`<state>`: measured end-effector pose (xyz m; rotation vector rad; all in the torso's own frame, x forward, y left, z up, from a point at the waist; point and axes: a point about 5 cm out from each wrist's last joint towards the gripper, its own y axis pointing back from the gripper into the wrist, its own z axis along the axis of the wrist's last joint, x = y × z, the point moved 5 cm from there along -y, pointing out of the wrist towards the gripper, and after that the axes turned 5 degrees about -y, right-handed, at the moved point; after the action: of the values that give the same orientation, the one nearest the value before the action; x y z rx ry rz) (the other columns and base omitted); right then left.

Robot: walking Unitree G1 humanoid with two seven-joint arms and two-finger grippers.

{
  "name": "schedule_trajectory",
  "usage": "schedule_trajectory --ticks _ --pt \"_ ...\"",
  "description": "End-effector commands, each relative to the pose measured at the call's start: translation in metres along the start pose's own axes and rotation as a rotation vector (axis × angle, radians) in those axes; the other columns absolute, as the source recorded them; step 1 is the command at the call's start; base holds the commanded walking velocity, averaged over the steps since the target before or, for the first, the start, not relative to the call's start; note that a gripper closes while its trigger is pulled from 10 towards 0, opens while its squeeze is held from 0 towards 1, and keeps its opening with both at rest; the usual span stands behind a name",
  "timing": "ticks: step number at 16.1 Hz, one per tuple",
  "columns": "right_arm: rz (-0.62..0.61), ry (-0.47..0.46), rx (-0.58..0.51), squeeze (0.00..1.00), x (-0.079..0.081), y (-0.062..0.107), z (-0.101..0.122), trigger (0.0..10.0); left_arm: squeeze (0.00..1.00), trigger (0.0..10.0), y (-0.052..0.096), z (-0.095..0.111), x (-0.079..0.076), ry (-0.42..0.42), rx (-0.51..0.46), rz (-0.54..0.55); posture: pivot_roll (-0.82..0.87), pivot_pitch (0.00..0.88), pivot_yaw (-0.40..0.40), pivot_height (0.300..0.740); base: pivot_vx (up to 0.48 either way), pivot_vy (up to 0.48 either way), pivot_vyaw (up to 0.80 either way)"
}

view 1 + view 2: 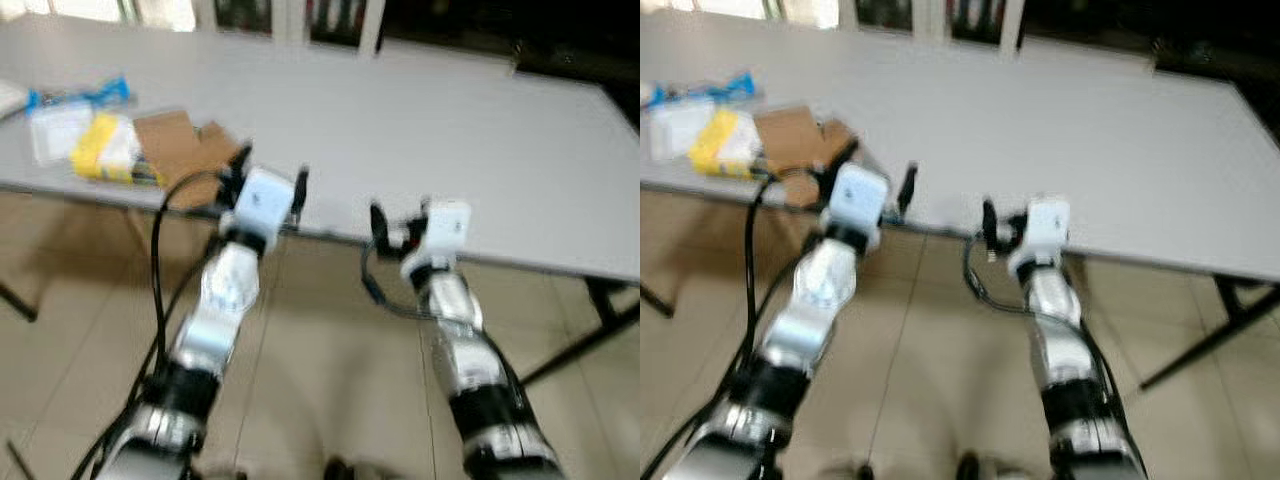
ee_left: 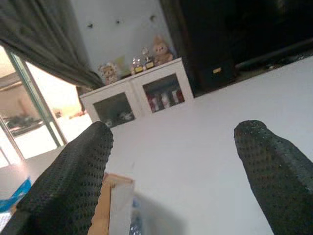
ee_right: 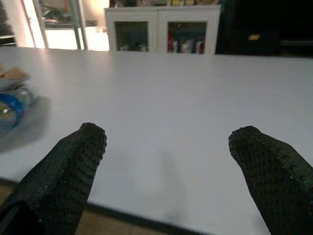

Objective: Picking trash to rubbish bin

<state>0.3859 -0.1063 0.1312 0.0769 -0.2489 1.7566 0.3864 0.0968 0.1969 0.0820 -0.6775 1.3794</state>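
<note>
Your left gripper (image 1: 270,180) is raised at the near edge of the worktop (image 1: 430,130), fingers spread and empty. Your right gripper (image 1: 400,215) sits level with it at its 3 o'clock, released too. The trash lies at about 10 o'clock from the left gripper: a torn brown cardboard piece (image 1: 180,150) just beside it, then a yellow packet (image 1: 105,148), a clear plastic wrapper (image 1: 58,128) and a blue wrapper (image 1: 90,95). Everything is blurred. A white cabinet (image 3: 161,28) stands beyond the worktop at 12 o'clock.
</note>
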Motion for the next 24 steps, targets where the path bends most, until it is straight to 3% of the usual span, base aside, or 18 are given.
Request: schedule_trajectory --ticks 1,8,9,12,16,19,22,24 --pt "0.058 -0.021 0.011 0.0 0.008 0.001 0.0 10.0 0.0 10.0 0.0 -0.007 0.004 -0.03 0.04 0.026 -0.06 0.113 -0.103 0.74 0.0 0.0 0.0" --pt "0.174 -0.048 0.041 0.0 0.025 0.006 -0.004 10.0 0.0 10.0 -0.002 -0.017 0.023 -0.073 0.088 0.099 -0.07 0.114 -0.104 0.74 0.0 0.0 0.0" --pt "0.196 -0.05 0.047 0.0 0.029 0.006 -0.004 10.0 0.0 10.0 -0.001 -0.026 0.038 -0.105 0.129 0.158 -0.07 0.114 -0.104 0.74 0.0 0.0 0.0" --pt "0.21 -0.054 0.053 0.0 0.032 0.008 -0.005 10.0 0.0 10.0 -0.001 -0.035 0.054 -0.121 0.175 0.212 -0.06 0.115 -0.106 0.74 0.0 0.0 0.0" --pt "0.239 -0.059 0.062 0.0 0.036 0.009 -0.004 10.0 0.0 10.0 -0.007 -0.044 0.045 -0.037 0.211 0.153 -0.07 0.118 -0.11 0.74 0.0 0.0 0.0" --pt "0.261 -0.07 0.073 0.0 0.039 0.012 -0.004 10.0 0.0 10.0 -0.013 -0.043 0.028 0.151 0.201 0.052 -0.08 0.122 -0.111 0.74 0.0 0.0 0.0" --pt "0.326 -0.09 0.086 0.0 0.047 0.017 -0.005 10.0 0.0 10.0 -0.018 -0.047 0.031 0.258 0.214 0.051 -0.09 0.126 -0.113 0.74 0.0 0.0 0.0" --pt "0.35 -0.102 0.097 0.0 0.051 0.02 -0.006 10.0 0.0 10.0 -0.021 -0.045 0.035 0.224 0.206 0.047 -0.09 0.129 -0.115 0.74 0.0 0.0 0.0"
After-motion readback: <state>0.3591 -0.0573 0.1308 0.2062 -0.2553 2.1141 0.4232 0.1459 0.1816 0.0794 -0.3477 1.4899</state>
